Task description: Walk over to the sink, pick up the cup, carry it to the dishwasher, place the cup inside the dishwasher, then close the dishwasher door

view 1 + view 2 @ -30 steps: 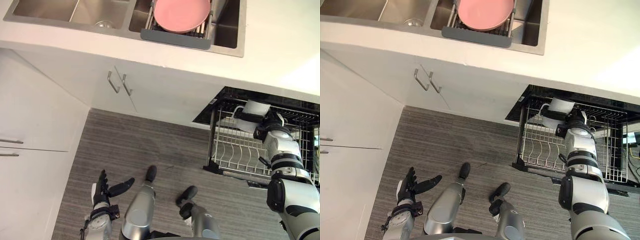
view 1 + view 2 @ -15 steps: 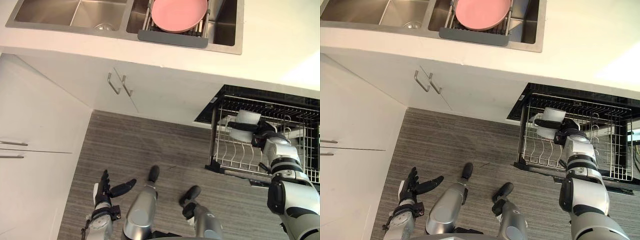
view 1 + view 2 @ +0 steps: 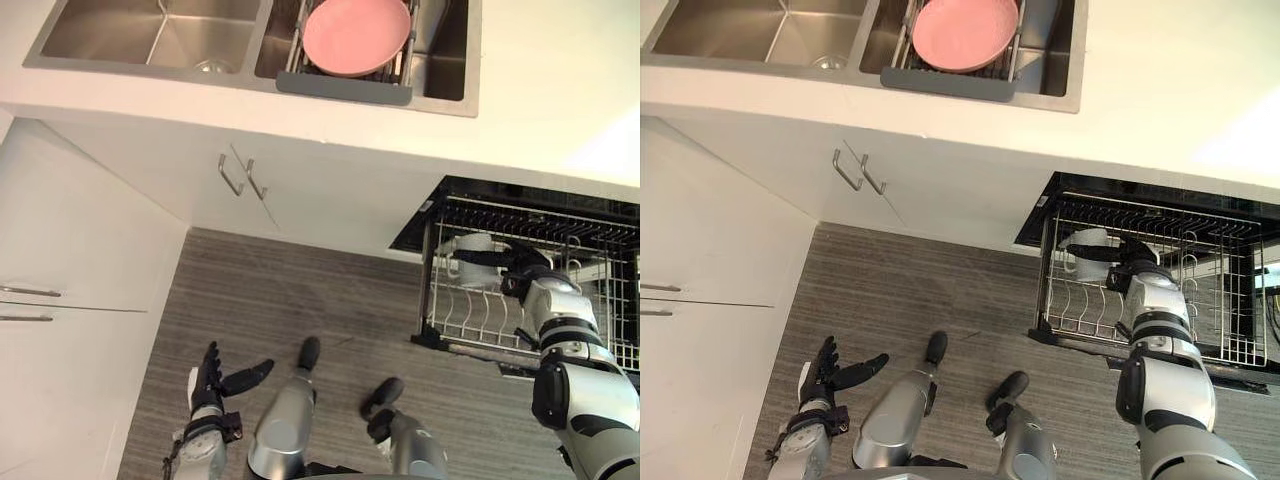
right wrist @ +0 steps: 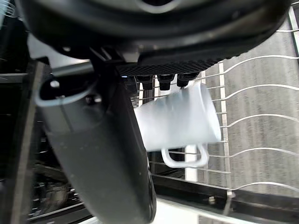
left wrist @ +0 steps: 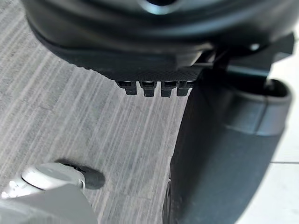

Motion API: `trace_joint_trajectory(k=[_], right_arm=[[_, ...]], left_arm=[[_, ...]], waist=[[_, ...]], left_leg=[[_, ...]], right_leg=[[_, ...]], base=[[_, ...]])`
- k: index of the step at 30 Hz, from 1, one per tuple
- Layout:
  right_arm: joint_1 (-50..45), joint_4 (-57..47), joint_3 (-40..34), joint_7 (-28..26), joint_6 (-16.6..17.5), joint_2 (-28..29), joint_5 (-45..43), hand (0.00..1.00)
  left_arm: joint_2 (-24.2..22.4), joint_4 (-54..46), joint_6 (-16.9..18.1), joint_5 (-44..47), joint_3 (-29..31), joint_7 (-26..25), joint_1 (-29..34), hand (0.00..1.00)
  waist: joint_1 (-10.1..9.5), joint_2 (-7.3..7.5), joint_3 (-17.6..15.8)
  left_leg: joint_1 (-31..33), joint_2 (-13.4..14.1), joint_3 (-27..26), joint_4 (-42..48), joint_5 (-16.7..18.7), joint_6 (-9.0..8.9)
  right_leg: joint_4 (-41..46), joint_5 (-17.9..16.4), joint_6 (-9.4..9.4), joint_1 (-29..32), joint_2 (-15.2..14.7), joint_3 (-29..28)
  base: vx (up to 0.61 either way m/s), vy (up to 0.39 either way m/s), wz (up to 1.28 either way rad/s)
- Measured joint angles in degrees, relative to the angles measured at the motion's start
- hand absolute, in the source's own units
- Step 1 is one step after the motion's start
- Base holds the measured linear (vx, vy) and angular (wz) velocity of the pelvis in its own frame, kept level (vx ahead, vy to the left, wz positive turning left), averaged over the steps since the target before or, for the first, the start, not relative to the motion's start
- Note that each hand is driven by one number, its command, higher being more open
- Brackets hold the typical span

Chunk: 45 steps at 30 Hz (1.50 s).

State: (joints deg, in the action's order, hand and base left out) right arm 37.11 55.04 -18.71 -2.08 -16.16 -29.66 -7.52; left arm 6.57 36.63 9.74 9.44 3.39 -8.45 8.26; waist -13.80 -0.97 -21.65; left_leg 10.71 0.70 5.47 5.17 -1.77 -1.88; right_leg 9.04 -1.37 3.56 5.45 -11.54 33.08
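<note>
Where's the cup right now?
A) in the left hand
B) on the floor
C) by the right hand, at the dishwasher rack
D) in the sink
C: the right hand is open, letting go of the white cup at the pulled-out dishwasher rack.

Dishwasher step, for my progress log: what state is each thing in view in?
Dishwasher: open, rack pulled out.
Cup: on its side, being let go, inside the rack.
Right hand: open, letting go of the cup.
Left hand: open, idle.
Pink plate: on the sink's drying rack.
Cabinet doors: shut.
</note>
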Motion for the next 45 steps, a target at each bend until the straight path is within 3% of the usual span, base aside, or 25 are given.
trace_joint_trajectory(k=[4,6,9,12,14,15,17,18,19,21,24,25,26,27,28,29,31,33,35,37,45], right_arm=[[-6.8,-9.9,0.7,0.3,4.0,0.0,-4.3,1.00],[-12.7,-16.0,1.6,0.9,3.5,0.6,-6.1,1.00],[-22.4,-27.6,1.5,3.7,4.2,5.0,-8.5,1.00],[-28.6,-36.5,-0.4,7.3,6.1,10.1,-8.8,1.00],[-31.6,-39.5,-2.0,7.5,6.2,13.2,-9.1,1.00],[-33.9,-41.5,-3.7,7.3,6.2,14.0,-9.1,1.00],[-35.7,-43.3,-7.6,7.0,6.5,13.6,-9.2,1.00],[-35.7,-43.3,-8.1,7.0,6.6,13.2,-9.2,1.00],[-36.2,-43.3,-8.7,7.0,7.5,13.2,-9.3,1.00],[-36.3,-43.8,-8.7,8.0,8.4,14.0,-10.1,1.00],[-36.3,-44.8,-8.4,10.2,8.9,16.0,-10.6,1.00],[-36.6,-44.8,-9.2,11.4,8.9,16.8,-11.3,1.00],[-38.4,-46.4,-10.6,13.2,8.9,18.4,-11.4,1.00],[-39.1,-47.3,-10.8,13.5,8.9,18.9,-11.4,1.00],[-42.8,-53.6,-11.2,14.1,8.9,21.1,-11.5,1.00],[-45.4,-58.9,-11.3,14.7,9.0,22.4,-11.6,1.00],[-47.3,-63.9,-11.4,14.7,10.2,22.6,-11.6,1.00],[-46.3,-65.7,-11.6,13.5,13.4,21.8,-13.1,1.00],[-44.6,-66.6,-11.8,13.3,15.9,21.6,-13.6,1.00],[-43.9,-67.9,-12.1,15.3,17.9,21.6,-13.5,1.00],[-44.6,-70.5,-12.4,21.9,18.8,23.1,-12.5,1.00]], left_arm=[[-0.5,1.7,-0.2,0.2,-0.4,1.6,1.3,1.00],[-0.7,2.9,-0.6,1.2,-0.4,2.8,2.3,1.00],[-0.9,4.4,-0.3,6.0,0.8,4.4,5.4,1.00],[-1.7,4.7,1.3,6.9,1.9,7.6,8.5,1.00],[-2.3,5.0,1.6,6.6,3.9,9.4,10.4,1.00],[-2.8,6.4,2.0,6.1,5.6,10.7,10.7,1.00],[-3.9,8.0,2.0,2.6,6.7,10.8,11.4,1.00],[-4.2,8.0,2.0,1.6,6.5,10.7,11.9,1.00],[-3.9,8.1,2.0,-0.2,6.1,10.8,12.1,1.00],[-3.0,7.9,1.3,-0.9,4.8,11.1,12.0,1.00],[-2.8,6.0,-0.6,3.2,3.6,13.6,11.8,1.00],[-2.8,5.3,-0.6,5.1,2.6,14.9,11.3,1.00],[-2.7,3.3,-0.7,5.4,0.3,15.2,10.8,1.00],[-2.6,3.1,-0.7,5.4,-0.1,15.2,10.6,1.00],[-2.5,2.5,-0.9,5.5,-1.9,15.2,10.0,1.00],[-2.4,2.5,-1.0,5.5,-2.8,15.2,10.0,1.00],[-2.5,2.5,-1.4,6.2,-3.9,16.6,10.5,1.00],[-2.3,2.7,-1.3,6.2,-4.3,17.6,10.8,1.00],[-1.5,2.7,-0.9,6.2,-5.1,17.5,10.8,1.00],[-1.2,2.7,-0.8,6.4,-5.1,17.1,10.5,1.00],[-1.5,4.8,-1.0,7.7,-3.8,17.6,10.1,1.00]], waist=[[0.82,0.07,2.2],[1.16,0.34,2.8],[4.16,0.93,4.4],[4.88,0.80,6.7],[5.97,1.21,8.6],[7.44,2.04,9.6],[9.93,0.44,10.9],[10.67,-0.31,11.3],[11.27,-0.31,12.0],[11.45,-0.69,13.3],[11.94,-0.67,13.4],[12.77,-0.64,13.3],[14.73,-1.03,13.6],[15.07,-1.04,13.5],[16.82,-1.01,13.5],[17.94,-0.82,13.6],[17.85,0.07,14.2],[17.81,0.26,15.1],[17.85,0.55,15.8],[17.87,1.80,15.9],[17.90,1.89,16.4]], left_leg=[[-2.0,-0.3,0.1,0.3,0.7,0.14],[-2.9,-0.8,0.3,2.3,2.0,0.25],[-4.1,-1.9,3.1,4.1,2.7,0.30],[-3.3,-1.8,4.4,3.9,3.0,0.65],[-3.6,1.4,-6.1,2.1,3.5,2.01],[-3.8,4.0,-15.5,2.0,3.9,2.91],[-5.5,7.7,-31.0,4.7,4.1,3.57],[-6.5,8.0,-32.6,3.9,2.4,2.30],[-7.6,5.9,-32.0,1.4,0.9,1.04],[-9.3,2.7,-32.0,-2.7,-0.5,2.58],[-11.5,0.0,-31.6,-7.0,-1.3,4.10],[-11.4,-0.6,-29.6,-7.2,-0.8,4.62],[-11.3,-0.9,-25.3,-7.1,-0.4,5.82],[-11.3,-0.9,-24.4,-7.1,-0.4,6.00],[-11.5,-0.9,-20.4,-7.5,-0.6,6.60],[-12.3,-1.2,-18.4,-8.1,-1.0,7.09],[-13.5,-2.3,-18.0,-9.1,-1.2,7.17],[-13.7,-3.1,-18.9,-9.1,-1.5,6.89],[-13.4,-3.1,-19.8,-9.1,-1.3,6.66],[-13.4,-3.2,-20.0,-9.1,-1.1,6.32],[-14.6,-2.5,-22.8,-10.0,-0.9,4.91]], right_leg=[[1.3,-1.5,0.61,-1.8,-0.6,0.3],[4.3,-3.6,1.03,-3.0,-1.8,0.8],[8.2,-6.6,1.19,-5.7,-3.6,3.6],[7.5,-7.4,1.34,-6.6,-3.6,5.7],[6.8,-7.3,1.46,-7.6,-4.0,8.1],[6.7,-7.0,1.86,-8.4,-5.7,10.9],[8.1,-6.7,3.35,-10.5,-8.7,14.6],[8.5,-6.5,4.08,-11.2,-9.1,15.3],[8.8,-5.7,5.13,-12.1,-10.6,16.2],[7.8,-3.7,5.51,-12.4,-12.3,16.2],[8.4,-0.5,3.19,-12.4,-13.9,13.9],[10.8,1.0,0.12,-11.7,-14.2,9.8],[16.4,2.8,-3.39,-9.1,-13.3,-2.5],[17.3,2.4,-3.23,-8.6,-12.6,-5.3],[19.4,-2.9,-1.01,-8.0,-7.0,-16.2],[20.1,-6.4,1.04,-7.4,-2.2,-21.6],[17.8,-8.2,0.82,-5.7,1.5,-23.0],[14.5,-8.8,-0.50,-5.5,1.8,-21.1],[9.6,-8.8,-0.46,-7.4,2.5,-22.1],[5.4,-8.7,-0.33,-9.7,2.9,-22.0],[1.5,-8.1,0.66,-11.0,3.9,-24.4]], base=[[0.04,-0.028,0.05],[0.04,-0.025,0.21],[0.02,-0.051,0.55],[-0.07,-0.051,0.38],[-0.08,-0.025,0.63],[0.02,0.009,1.08],[0.06,0.126,1.07],[0.07,0.182,0.73],[0.04,0.156,0.47],[0.04,0.242,0.28],[0.03,0.244,0.20],[0.04,0.167,0.99],[0.06,0.155,1.10],[0.07,0.080,1.55],[0.07,-0.002,1.35],[0.10,-0.029,1.29],[0.09,-0.016,0.36],[0.14,-0.027,-0.18],[0.14,-0.046,-0.25],[0.06,-0.089,-0.07],[0.00,-0.055,-0.19]])
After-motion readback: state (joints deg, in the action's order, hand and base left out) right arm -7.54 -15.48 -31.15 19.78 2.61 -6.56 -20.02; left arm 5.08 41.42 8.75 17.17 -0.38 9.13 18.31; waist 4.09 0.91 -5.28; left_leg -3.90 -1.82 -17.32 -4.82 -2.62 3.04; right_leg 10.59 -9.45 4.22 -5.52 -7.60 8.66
